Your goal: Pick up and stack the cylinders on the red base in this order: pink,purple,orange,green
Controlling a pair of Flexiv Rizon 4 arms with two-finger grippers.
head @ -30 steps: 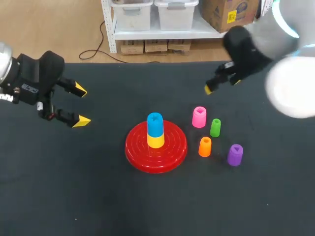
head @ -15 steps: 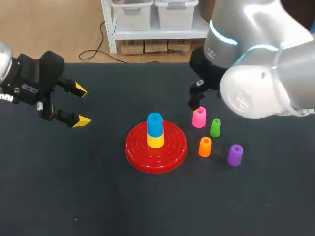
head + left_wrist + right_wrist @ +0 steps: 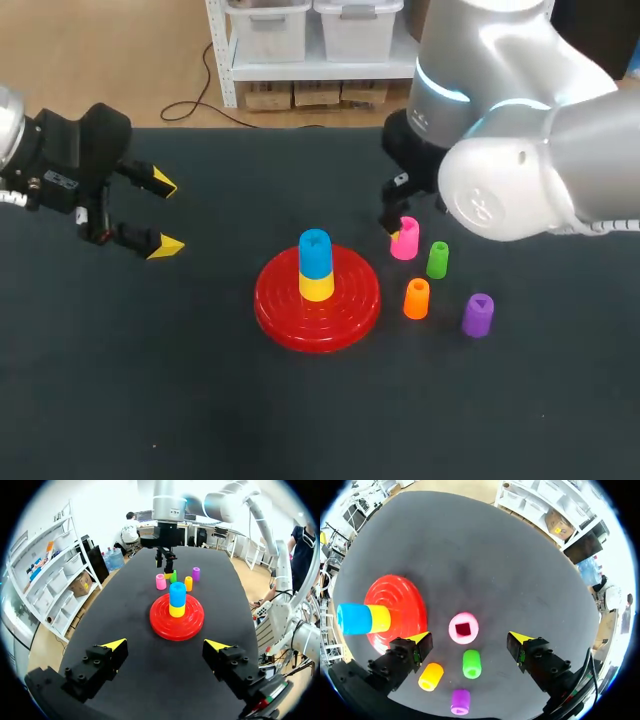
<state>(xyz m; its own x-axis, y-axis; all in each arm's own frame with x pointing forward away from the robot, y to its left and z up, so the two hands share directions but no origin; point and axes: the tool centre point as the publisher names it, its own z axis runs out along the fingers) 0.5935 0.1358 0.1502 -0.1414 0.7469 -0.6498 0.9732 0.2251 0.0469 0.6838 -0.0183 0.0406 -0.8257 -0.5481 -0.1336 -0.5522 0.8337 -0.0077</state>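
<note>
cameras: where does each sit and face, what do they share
Head view: above and behind, looking down on the table; left arm and right arm show.
Left wrist view: on left arm, looking across at the red base; open left pincer shows.
Right wrist view: looking down on the pink cylinder; open right pincer shows.
Shared: red base.

You have bright, even overhead light: the black table (image 3: 150, 380) reads matte and uniform, and the red base (image 3: 345, 315) casts only a thin, soft shadow. Upper right in the head view, the right arm (image 3: 510, 190) gleams pale along its shell.
</note>
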